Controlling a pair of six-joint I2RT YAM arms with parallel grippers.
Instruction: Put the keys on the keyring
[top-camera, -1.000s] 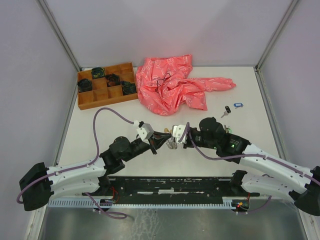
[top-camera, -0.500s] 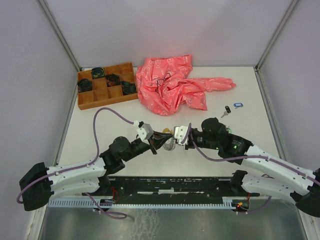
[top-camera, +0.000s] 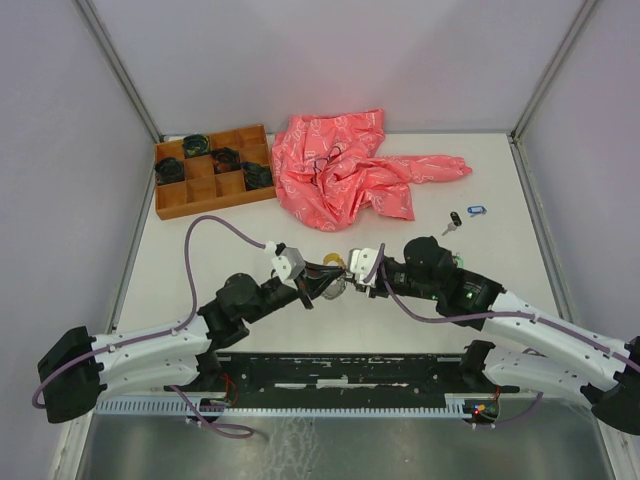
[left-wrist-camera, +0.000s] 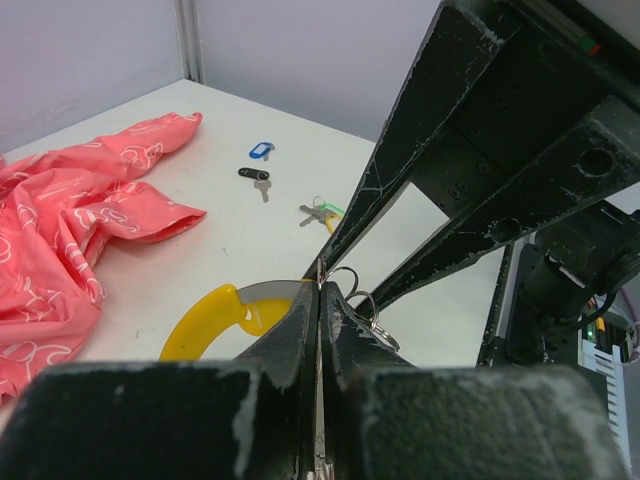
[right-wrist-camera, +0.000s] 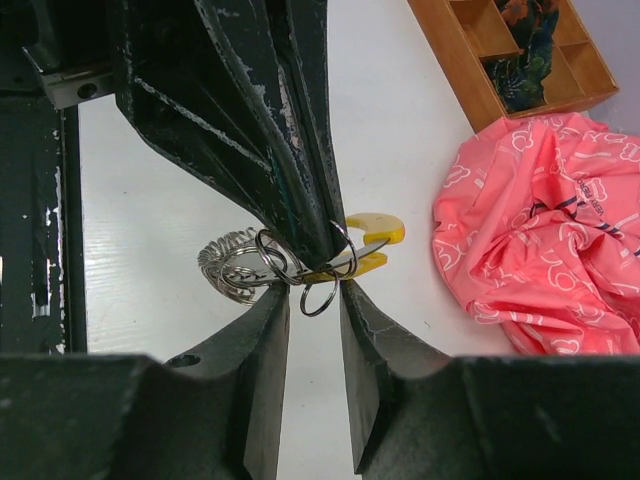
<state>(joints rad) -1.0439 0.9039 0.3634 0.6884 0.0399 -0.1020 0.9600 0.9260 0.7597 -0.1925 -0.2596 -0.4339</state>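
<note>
The keyring (right-wrist-camera: 228, 266), a silvery coil with a yellow segment (left-wrist-camera: 200, 325), hangs above the table with my left gripper (left-wrist-camera: 320, 285) shut on its flat metal end. Small split rings (right-wrist-camera: 320, 297) dangle from it. My right gripper (right-wrist-camera: 313, 295) faces the left one tip to tip, open, one finger on each side of the lowest split ring without pinching it. In the top view both grippers meet at mid-table around the keyring (top-camera: 334, 261). Loose keys lie on the table: a blue-tagged one (left-wrist-camera: 262, 150), a black-tagged one (left-wrist-camera: 255, 177), and a green and yellow pair (left-wrist-camera: 322, 212).
A wooden compartment tray (top-camera: 200, 196) holding dark coiled bundles stands at the back left. A crumpled pink cloth (top-camera: 350, 170) lies at the back centre. The black-tagged key (top-camera: 455, 219) and the blue-tagged key (top-camera: 476, 210) lie to the right of it.
My right gripper's jaws have opened from shut and now straddle the hanging split ring. The left gripper keeps its hold on the keyring, nearly still.
</note>
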